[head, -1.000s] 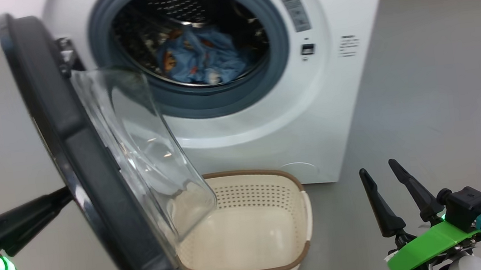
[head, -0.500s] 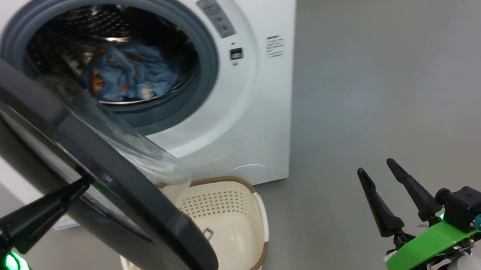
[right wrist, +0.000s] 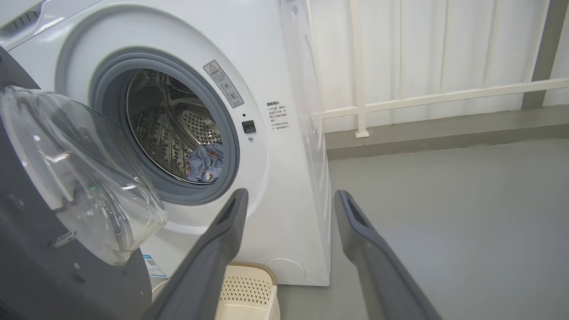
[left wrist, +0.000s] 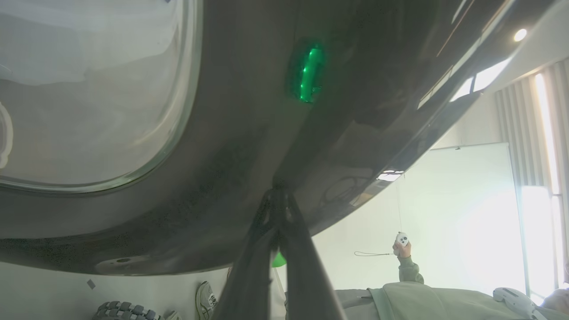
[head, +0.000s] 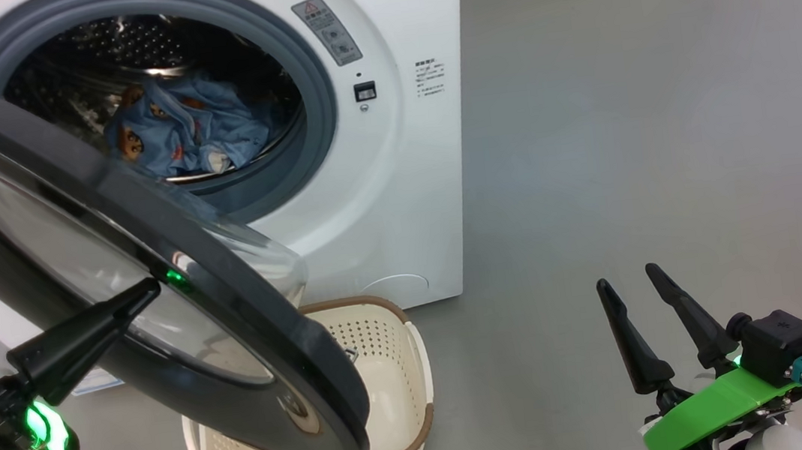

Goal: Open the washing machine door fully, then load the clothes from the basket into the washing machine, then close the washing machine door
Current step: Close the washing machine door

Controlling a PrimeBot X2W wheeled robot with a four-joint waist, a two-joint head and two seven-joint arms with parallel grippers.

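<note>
Dark left gripper (head: 151, 289) pinched, tips touching door (head: 229, 305).

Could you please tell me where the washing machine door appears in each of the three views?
Head view: the door sweeps from upper left to bottom centre, outer face showing.
Left wrist view: the door spans the top and middle, glossy outer face showing.
Right wrist view: the door runs down the left edge, inner face showing.
Shared landmark: its clear porthole.
</note>
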